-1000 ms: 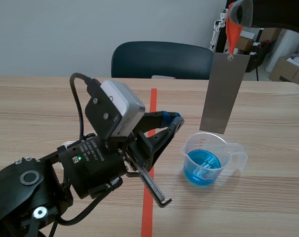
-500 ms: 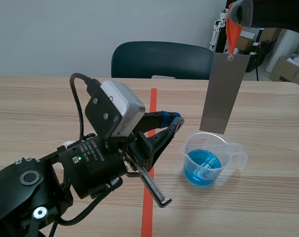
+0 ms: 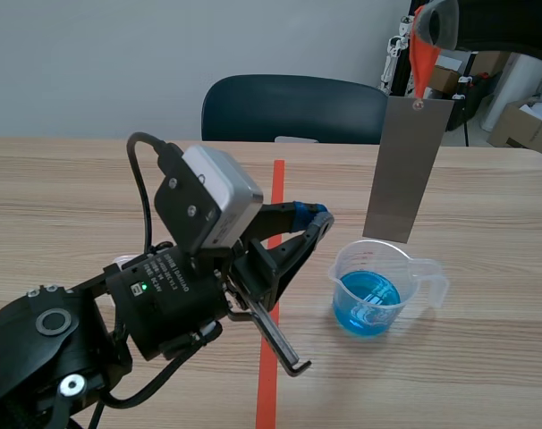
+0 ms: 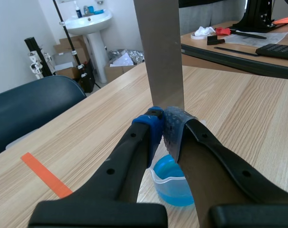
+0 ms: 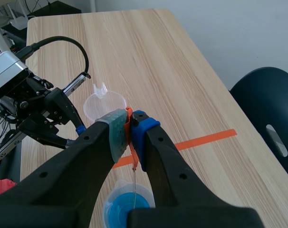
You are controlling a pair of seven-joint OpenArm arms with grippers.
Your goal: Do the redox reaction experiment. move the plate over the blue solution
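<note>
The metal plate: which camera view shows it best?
The scene view: the whole metal plate shows face-on, hanging from an orange tag. The left wrist view shows only part of it; the right wrist view shows it edge-on, a thin line.

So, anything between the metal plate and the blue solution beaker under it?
Nothing visible. The grey rectangular metal plate, hung by its orange tab from the right fingers, is over the clear plastic beaker of blue solution; the shut left fingers sit beside it.
</note>
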